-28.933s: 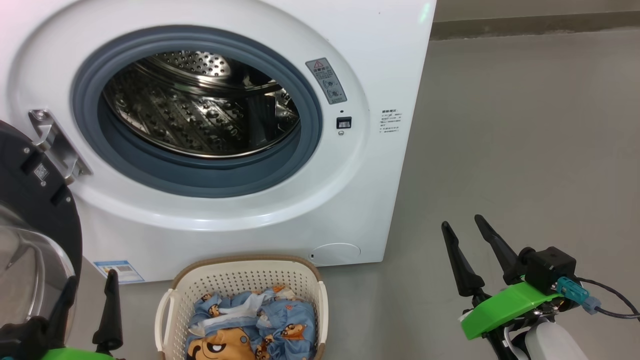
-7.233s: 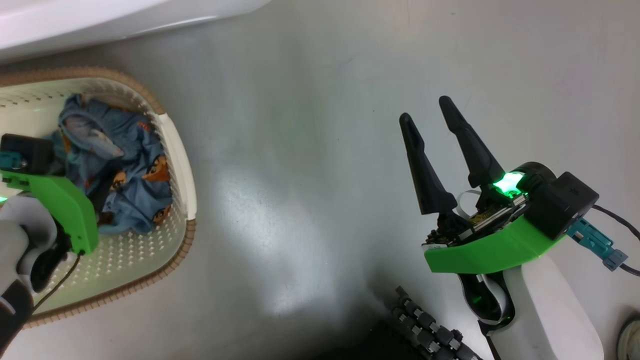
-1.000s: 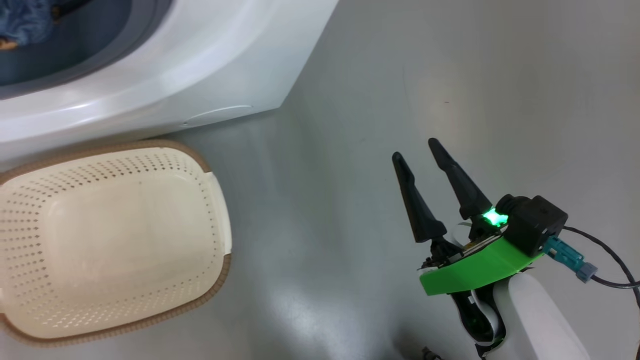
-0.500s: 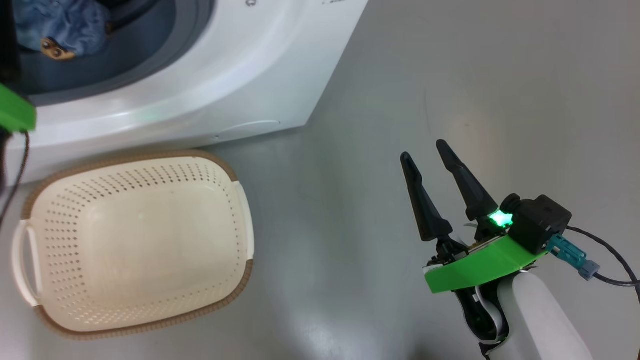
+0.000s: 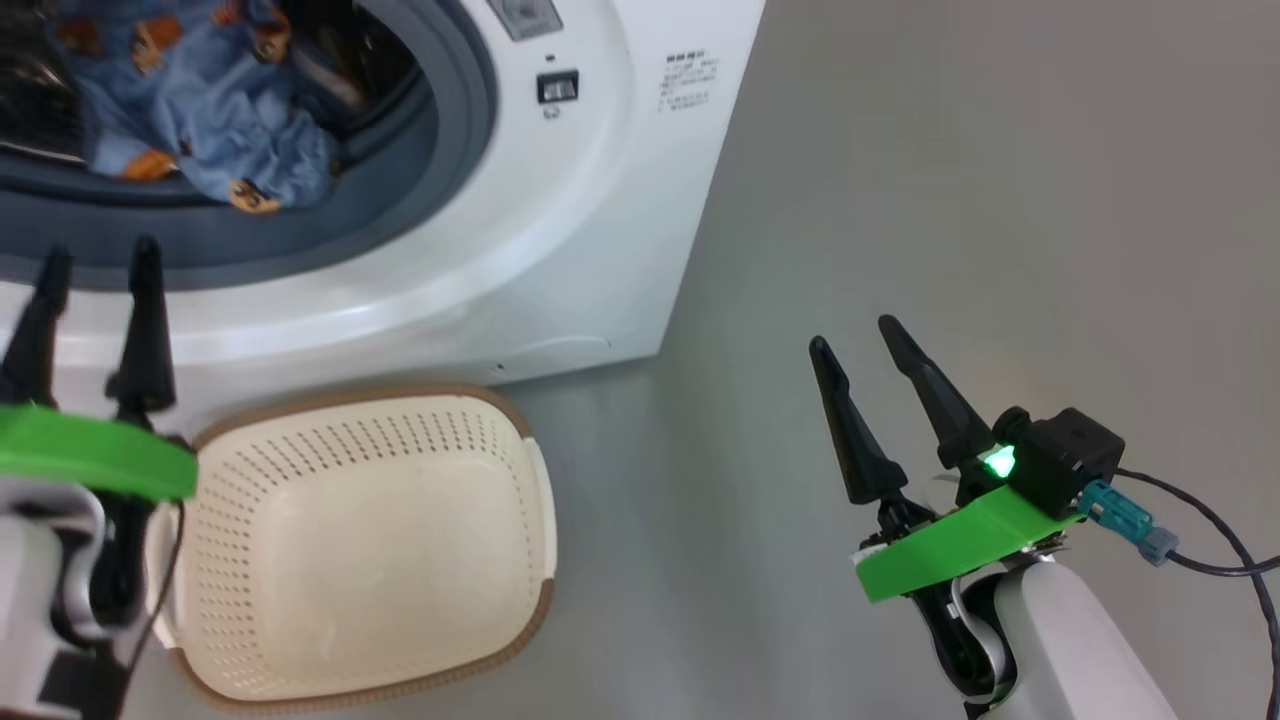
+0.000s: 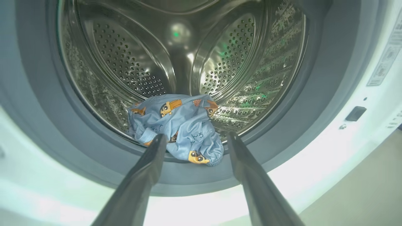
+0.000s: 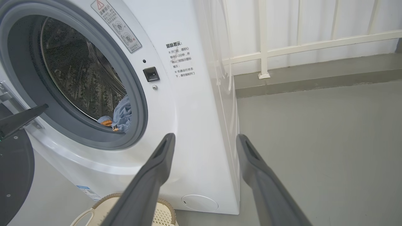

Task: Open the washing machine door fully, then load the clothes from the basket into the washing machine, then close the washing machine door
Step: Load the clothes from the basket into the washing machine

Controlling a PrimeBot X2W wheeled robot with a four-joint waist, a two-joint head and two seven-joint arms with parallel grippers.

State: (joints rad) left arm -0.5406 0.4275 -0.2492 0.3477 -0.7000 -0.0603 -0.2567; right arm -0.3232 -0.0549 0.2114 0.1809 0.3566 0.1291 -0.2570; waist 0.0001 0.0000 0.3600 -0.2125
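Head view: the washing machine (image 5: pixel 560 250) takes up 10 to 12 o'clock, its top & left side cut off by the frame. In the drum mouth at 11 o'clock lie the clothes (image 5: pixel 200 110), one blue bundle w/ orange bear prints, lower edge at the lip of the grey gasket (image 5: pixel 470 130); can't tell how many garments. At 7 o'clock the basket (image 5: pixel 350 400) sits on the floor (image 5: pixel 1000 150) just beside the machine's foot, bare smooth bottom showing, left handle hidden behind the L arm. At 9 o'clock the left gripper (image 5: pixel 100 247) has fingers spread wide w/ nothing between them, tips in front of the machine's lower front. L wrist view looks past them into the steel drum (image 6: pixel 232 62) at the bundle. At 4 o'clock the right gripper (image 5: pixel 853 333) hangs over bare floor, well apart from the machine, jaws wide, holding nothing. In R wrist view the washing machine door (image 7: pixel 12 169) is just a dark curved slab at 8 o'clock, swung out, mostly out of frame.
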